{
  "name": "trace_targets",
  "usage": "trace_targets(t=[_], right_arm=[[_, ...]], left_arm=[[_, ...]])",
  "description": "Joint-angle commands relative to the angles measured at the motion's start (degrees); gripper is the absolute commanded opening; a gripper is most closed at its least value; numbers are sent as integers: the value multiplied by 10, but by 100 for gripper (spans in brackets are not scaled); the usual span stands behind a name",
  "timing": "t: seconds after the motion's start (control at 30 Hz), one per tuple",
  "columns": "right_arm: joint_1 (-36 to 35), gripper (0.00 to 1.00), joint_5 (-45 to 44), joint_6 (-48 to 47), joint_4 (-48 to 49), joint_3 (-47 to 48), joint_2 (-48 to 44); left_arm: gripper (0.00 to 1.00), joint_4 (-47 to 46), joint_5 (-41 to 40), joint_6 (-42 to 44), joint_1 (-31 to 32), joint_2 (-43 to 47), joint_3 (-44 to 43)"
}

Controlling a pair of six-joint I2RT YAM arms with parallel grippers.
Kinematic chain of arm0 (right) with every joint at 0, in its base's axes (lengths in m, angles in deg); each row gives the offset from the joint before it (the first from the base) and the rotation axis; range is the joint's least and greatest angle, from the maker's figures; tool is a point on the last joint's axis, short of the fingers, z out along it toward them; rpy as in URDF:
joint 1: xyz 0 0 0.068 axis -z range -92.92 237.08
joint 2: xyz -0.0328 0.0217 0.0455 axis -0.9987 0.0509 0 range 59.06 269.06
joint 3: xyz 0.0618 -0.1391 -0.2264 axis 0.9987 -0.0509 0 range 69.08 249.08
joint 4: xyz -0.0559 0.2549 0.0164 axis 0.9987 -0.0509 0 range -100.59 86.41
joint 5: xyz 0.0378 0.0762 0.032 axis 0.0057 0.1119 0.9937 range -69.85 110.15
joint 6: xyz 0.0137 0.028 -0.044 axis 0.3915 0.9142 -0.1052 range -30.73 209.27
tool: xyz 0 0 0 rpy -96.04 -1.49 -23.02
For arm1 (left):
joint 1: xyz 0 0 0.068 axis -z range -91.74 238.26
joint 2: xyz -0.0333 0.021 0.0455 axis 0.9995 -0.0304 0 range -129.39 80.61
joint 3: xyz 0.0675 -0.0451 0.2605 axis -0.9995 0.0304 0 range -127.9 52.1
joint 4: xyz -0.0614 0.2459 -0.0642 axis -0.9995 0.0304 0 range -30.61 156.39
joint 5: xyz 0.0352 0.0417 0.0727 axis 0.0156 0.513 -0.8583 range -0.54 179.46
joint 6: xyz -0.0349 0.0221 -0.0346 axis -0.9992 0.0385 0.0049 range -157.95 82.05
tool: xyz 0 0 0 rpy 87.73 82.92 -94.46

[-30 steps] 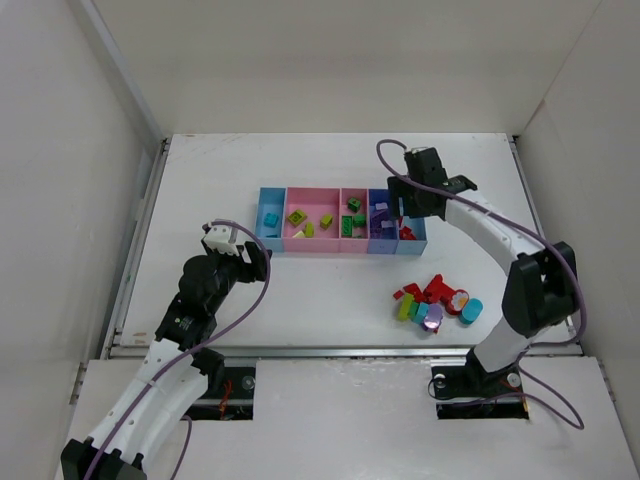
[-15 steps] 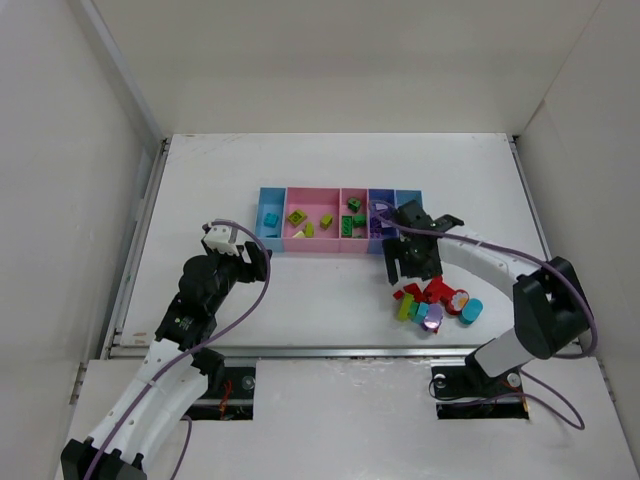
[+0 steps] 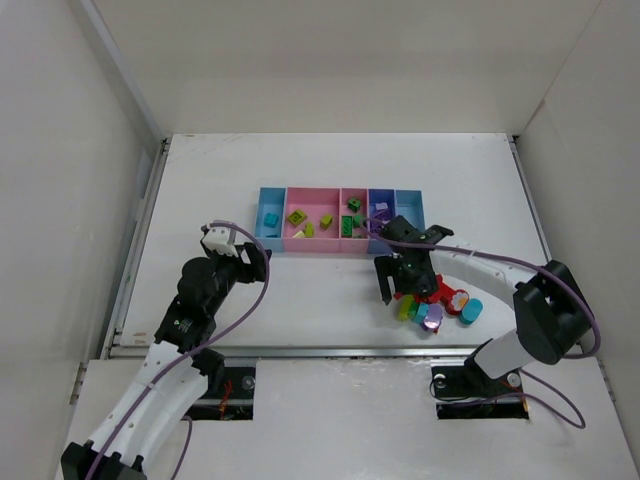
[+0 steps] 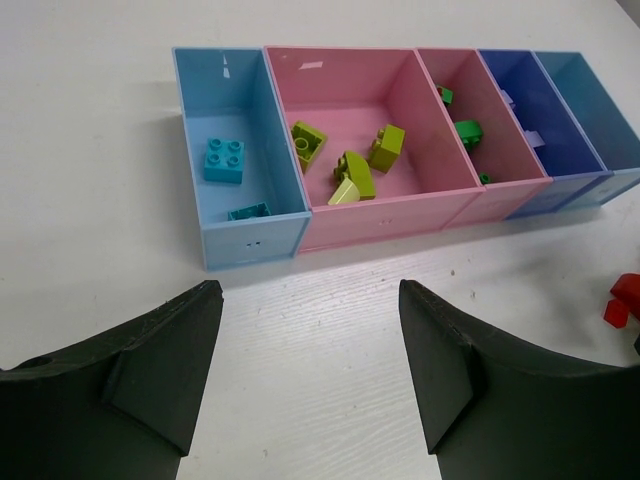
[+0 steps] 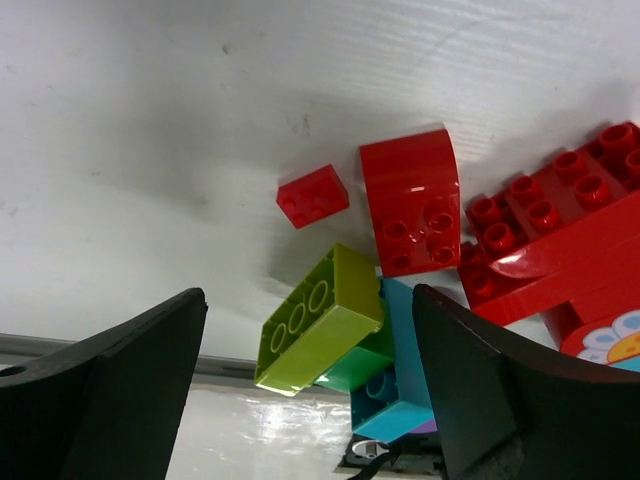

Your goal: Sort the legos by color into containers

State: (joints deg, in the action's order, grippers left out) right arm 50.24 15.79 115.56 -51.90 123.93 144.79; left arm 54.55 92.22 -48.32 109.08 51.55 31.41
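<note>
Red, lime and cyan legos (image 3: 440,298) loose on the white tabletop (image 3: 300,290), directly beneath the right gripper (image 3: 392,288), wide open and empty. Farther left, the left gripper (image 4: 310,370), parted and holding nothing, facing the partly filled containers (image 4: 380,215).

Bright even light, soft shadows, sharp

Robotics lab cell: white-walled enclosure (image 3: 70,200) w/ 2 bolted arms (image 3: 190,300)
</note>
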Motion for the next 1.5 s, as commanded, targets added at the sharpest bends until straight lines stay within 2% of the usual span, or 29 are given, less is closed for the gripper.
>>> trace_targets(t=[0.0,0.03,0.13,0.17,0.43,0.53,0.6,0.7,0.73,0.87,0.93,1.13,1.27,1.47], right_arm=[[-2,89,-1,16,-37,-2,-20],[-2,97,-1,16,-37,-2,-20],[-7,97,-1,16,-54,-2,-20],[-7,100,-1,21,-62,-9,-15],[-32,100,-19,43,-68,-15,3],[-45,97,-19,43,-68,-15,9],[-51,94,-25,43,-68,-15,22],[-56,84,-25,43,-68,-15,27],[-56,76,-25,43,-68,-15,32],[-61,61,-30,43,-68,-3,32],[-61,60,-35,38,-68,10,27],[-84,45,-19,15,-57,80,34],[-97,43,10,3,-16,125,65],[-103,45,29,-39,22,230,164]], left_arm=[[68,-30,1,0,-3,8,8],[68,-30,1,0,-3,13,8],[68,-30,1,0,-3,13,8],[68,-30,1,0,-3,13,8],[70,-30,1,0,-3,18,8],[70,-30,1,0,-3,18,14],[70,-30,1,0,-3,18,14],[70,-35,1,0,-3,18,14],[70,-35,1,0,-3,18,14],[70,-35,1,0,-3,18,14],[70,-35,1,0,-3,18,14],[70,-35,1,0,-3,23,14],[70,-35,-4,0,-3,23,14],[70,-35,-4,0,-3,23,14]])
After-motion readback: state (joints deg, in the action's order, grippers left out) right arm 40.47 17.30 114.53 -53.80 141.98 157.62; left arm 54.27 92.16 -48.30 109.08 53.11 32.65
